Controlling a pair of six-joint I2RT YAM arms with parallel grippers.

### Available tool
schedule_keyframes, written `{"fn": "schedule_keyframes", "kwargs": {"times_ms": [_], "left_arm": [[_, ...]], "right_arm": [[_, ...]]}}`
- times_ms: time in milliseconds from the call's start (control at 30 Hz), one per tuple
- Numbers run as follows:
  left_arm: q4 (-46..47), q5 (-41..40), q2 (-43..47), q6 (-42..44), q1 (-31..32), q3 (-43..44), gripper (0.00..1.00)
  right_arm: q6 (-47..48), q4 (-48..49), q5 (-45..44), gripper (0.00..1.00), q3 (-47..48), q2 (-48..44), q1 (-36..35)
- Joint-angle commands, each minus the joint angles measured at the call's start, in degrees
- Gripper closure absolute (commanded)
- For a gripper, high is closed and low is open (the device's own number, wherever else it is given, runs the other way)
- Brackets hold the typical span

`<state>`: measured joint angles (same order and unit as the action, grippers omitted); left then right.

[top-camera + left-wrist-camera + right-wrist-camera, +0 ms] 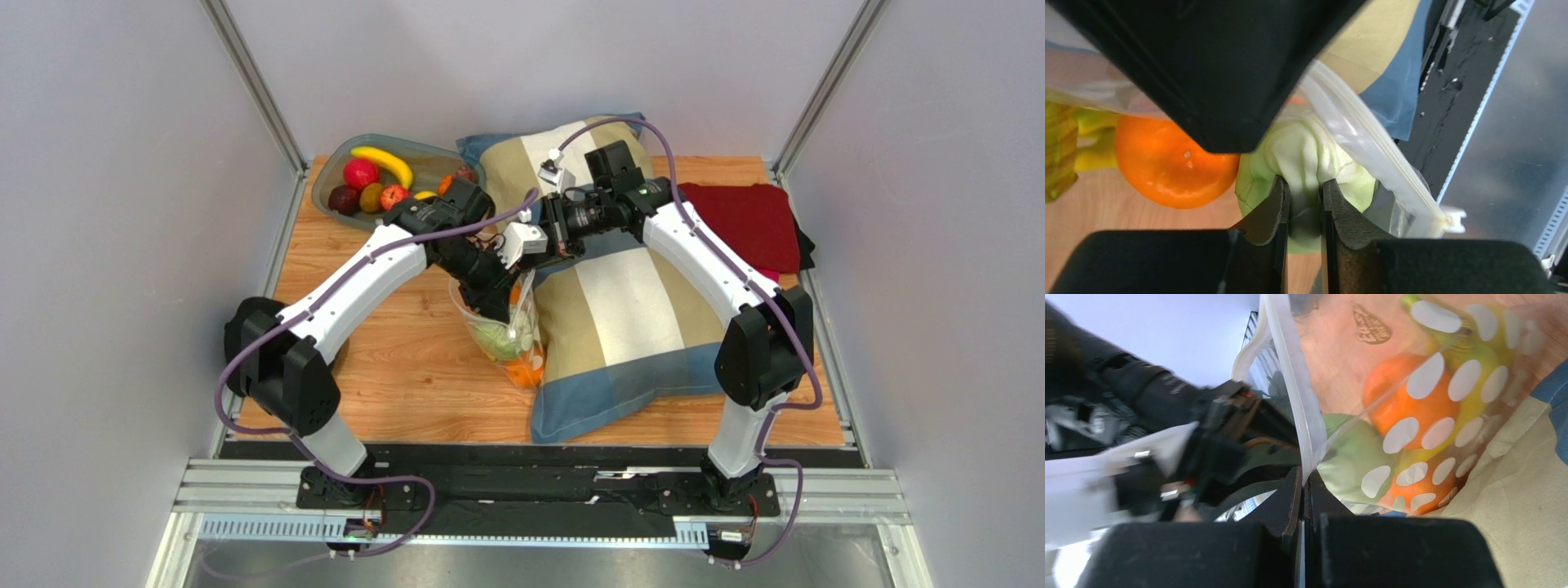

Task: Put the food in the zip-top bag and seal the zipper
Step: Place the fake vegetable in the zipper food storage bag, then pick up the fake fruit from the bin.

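The clear dotted zip-top bag stands on the wooden table beside the pillow, mouth facing up. My right gripper is shut on the bag's mouth edge, on the zipper strip, and holds it up; it also shows in the top view. Through the dotted wall I see an orange, the green cabbage and yellow fruit. My left gripper is at the bag's mouth, nearly shut, above the green cabbage. An orange lies beside it, and the zipper runs on its right.
A grey bowl at the back left holds a banana, red apples and dark fruit. A large striped pillow fills the middle right. A dark red cloth lies at the back right. Metal frame posts stand at both back corners.
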<state>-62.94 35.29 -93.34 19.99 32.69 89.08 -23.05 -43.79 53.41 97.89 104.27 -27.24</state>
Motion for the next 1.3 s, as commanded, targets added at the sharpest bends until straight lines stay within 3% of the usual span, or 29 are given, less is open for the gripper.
{"fn": "schedule_keyframes", "kwargs": {"times_ms": [0,167,200,233,300,500,567,667,733,867,1000,1267], "left_arm": [[0.8,-3.8,0.3,2.2,1.5,-0.9,0.75],[2.0,-1.8,4.2,1.4,2.0,-2.0,0.5],[2.1,-0.7,5.3,1.2,1.9,-1.6,0.34],[2.5,0.8,6.6,0.7,1.9,-1.3,0.26],[2.8,0.8,9.2,-0.6,1.9,1.0,0.2],[-4.0,1.3,9.0,0.5,-2.2,13.1,0.15],[-4.2,2.8,8.7,-0.2,-7.0,15.6,0.15],[2.9,4.0,8.9,-5.1,-16.1,17.2,0.14],[7.8,-0.7,8.2,-7.3,-19.1,15.9,0.11],[16.2,-7.3,-0.1,-8.1,-24.3,17.2,0.1],[19.3,-12.9,-10.9,-11.3,-28.5,23.9,0.1],[22.3,-18.7,-29.4,-6.2,-28.8,34.4,0.09]], "right_arm": [[-1.5,3.3,3.3,1.0,1.7,-1.2,0.1],[-1.2,3.3,4.0,1.0,1.7,-1.2,0.0],[-0.9,3.3,4.1,1.0,1.4,-1.3,0.0],[-0.9,3.4,4.1,1.0,1.3,-1.2,0.0],[-0.8,3.4,4.2,1.0,0.8,-1.4,0.1],[-0.3,3.3,4.0,1.0,-0.1,-2.0,0.2],[0.0,3.3,3.7,1.0,-0.6,-2.2,0.2],[0.3,3.3,3.8,1.0,-1.4,-2.7,0.2],[0.4,3.3,3.8,1.0,-1.6,-2.8,0.3],[1.1,3.1,3.7,1.0,-1.7,-2.9,0.3],[1.8,2.5,3.3,1.0,-1.7,-3.1,0.8],[2.0,1.7,3.3,1.0,-1.4,-2.6,1.1]]}}
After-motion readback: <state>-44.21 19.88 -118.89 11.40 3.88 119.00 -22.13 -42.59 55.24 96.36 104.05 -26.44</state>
